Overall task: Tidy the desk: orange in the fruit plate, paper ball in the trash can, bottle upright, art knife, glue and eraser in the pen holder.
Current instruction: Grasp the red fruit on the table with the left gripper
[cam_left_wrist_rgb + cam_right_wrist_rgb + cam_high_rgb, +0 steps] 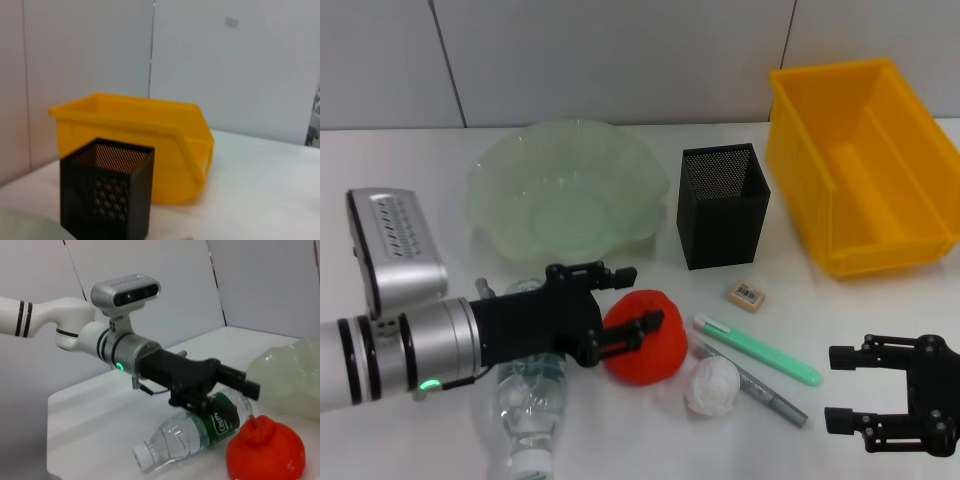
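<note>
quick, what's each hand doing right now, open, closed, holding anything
Left hand: open, fingers reaching around the orange, not yet closed on it, above the lying bottle.
Right hand: open, empty, hovering at the table's near right.

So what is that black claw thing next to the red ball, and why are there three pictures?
That is a robot with two arms, tidying a desk. One picture comes from a camera on its head, the other two from cameras on its wrists. The left gripper has open jaws reaching around the orange, not lifting it. The right gripper waits open, empty, near the table's front edge. Also there: a lying bottle, paper ball, eraser, fruit plate, pen holder and trash can.
</note>
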Controlling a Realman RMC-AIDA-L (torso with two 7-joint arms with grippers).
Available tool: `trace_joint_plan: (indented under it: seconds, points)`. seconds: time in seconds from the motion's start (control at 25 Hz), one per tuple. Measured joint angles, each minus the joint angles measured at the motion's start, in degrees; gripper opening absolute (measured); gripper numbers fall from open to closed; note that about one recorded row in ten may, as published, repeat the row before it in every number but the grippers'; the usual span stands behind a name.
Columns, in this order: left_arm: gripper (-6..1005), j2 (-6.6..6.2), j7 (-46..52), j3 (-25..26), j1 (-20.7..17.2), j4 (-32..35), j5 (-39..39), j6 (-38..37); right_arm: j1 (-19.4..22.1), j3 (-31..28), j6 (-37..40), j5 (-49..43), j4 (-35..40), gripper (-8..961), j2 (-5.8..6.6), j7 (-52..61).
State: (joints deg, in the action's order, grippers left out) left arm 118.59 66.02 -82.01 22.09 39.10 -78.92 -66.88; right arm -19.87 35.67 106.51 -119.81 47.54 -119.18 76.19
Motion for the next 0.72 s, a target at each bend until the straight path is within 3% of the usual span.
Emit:
trace_joint_plan:
  seconds: [0.16, 0.4, 0.72]
  points:
    - [608, 0.13, -0.43, -2.29, 1.39, -2.42, 0.0, 2.61, -0.12, -0.01, 0.0, -0.02, -0.65, 710, 0.0, 0.01]
    - [832, 0.52, -0.73, -4.84, 3.58, -4.98, 0.41, 6.9, -0.63, -0.03, 0.01, -0.33, -1.4, 708, 0.06, 0.0]
    - [781, 0.59, -1.73, -10.15, 3.43, -4.51, 3.24, 12.93, -0.55, 0.08, 0.02, -0.35, -1.5, 706, 0.01, 0.04]
